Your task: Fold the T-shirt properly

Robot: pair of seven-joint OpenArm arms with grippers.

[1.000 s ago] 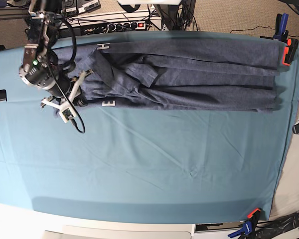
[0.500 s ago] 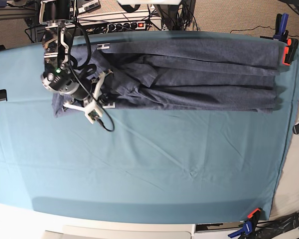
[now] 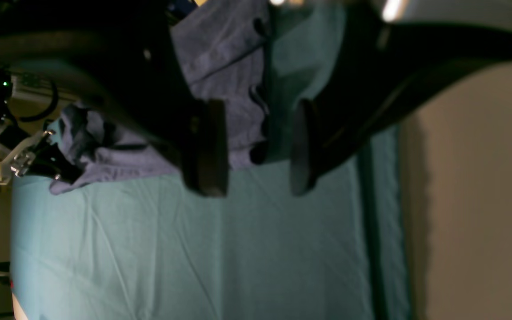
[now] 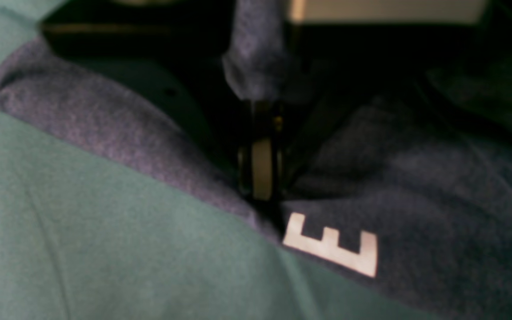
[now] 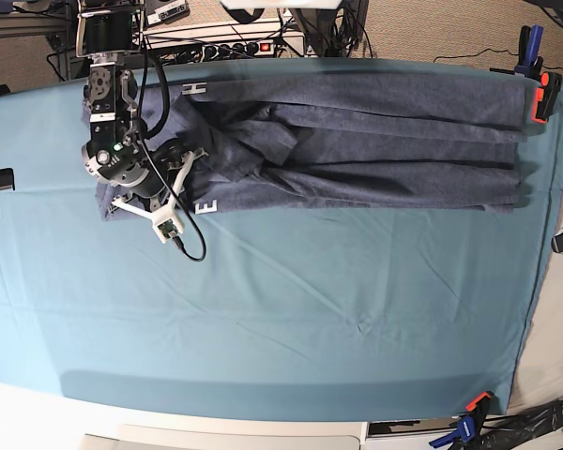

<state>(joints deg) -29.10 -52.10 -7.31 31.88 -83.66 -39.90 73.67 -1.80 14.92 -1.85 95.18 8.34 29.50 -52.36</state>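
The blue-grey T-shirt [image 5: 357, 141] lies bunched in long folds along the far side of the teal cloth, with a white letter E [image 5: 205, 206] at its near edge. My right gripper [image 5: 183, 190] is at the shirt's left end. In the right wrist view it [image 4: 260, 178] is shut on a fold of the T-shirt [image 4: 416, 178], just above the E [image 4: 331, 244]. My left gripper [image 3: 256, 151] hangs open above the table with nothing between its fingers [image 3: 207, 146], and the T-shirt [image 3: 229, 66] lies beyond them. The left arm is mostly outside the base view.
A teal table cloth [image 5: 310, 300] covers the table, held by orange clamps at the far right corner [image 5: 544, 94] and the near right corner [image 5: 474, 405]. A power strip and cables [image 5: 235, 47] lie behind the far edge. Beige floor [image 3: 474, 200] borders the table.
My right arm has swung right along the shirt's left end, still gripping the cloth, then come down. The shirt's left part shifted with it and the E sits a little nearer.
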